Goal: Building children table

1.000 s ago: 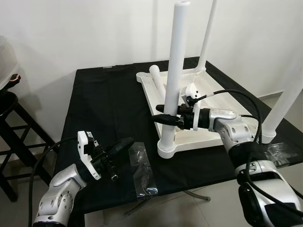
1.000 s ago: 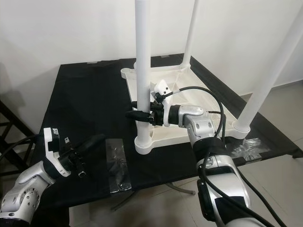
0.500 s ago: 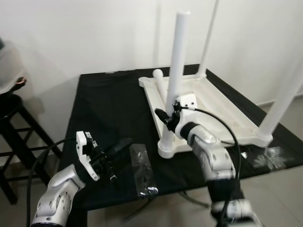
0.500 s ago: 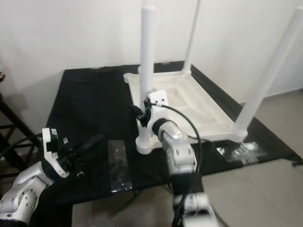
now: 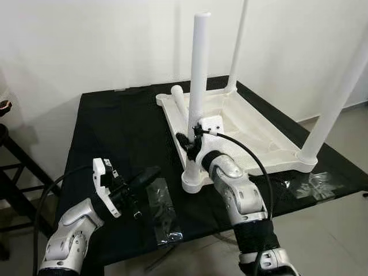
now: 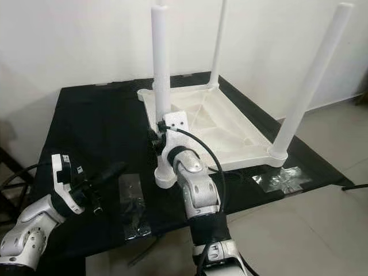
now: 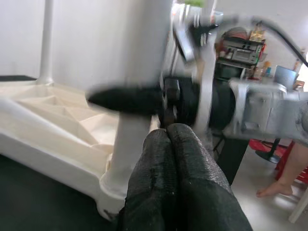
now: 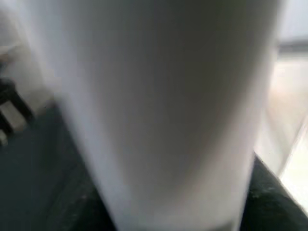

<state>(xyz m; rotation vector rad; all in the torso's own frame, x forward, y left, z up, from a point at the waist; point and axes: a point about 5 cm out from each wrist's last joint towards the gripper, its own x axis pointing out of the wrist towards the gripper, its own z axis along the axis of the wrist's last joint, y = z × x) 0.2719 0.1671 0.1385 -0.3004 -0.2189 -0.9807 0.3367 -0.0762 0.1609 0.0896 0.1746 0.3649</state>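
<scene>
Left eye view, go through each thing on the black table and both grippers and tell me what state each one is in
Children's table: upside down on the black table, three legs standing up.
Near leg: upright in its corner socket.
Loose leg: lying flat inside the frame.
Right gripper: closed around the near leg, low down.
Left gripper: shut, empty, above the table's front edge.
Plastic bag: lying flat near the front edge.
</scene>
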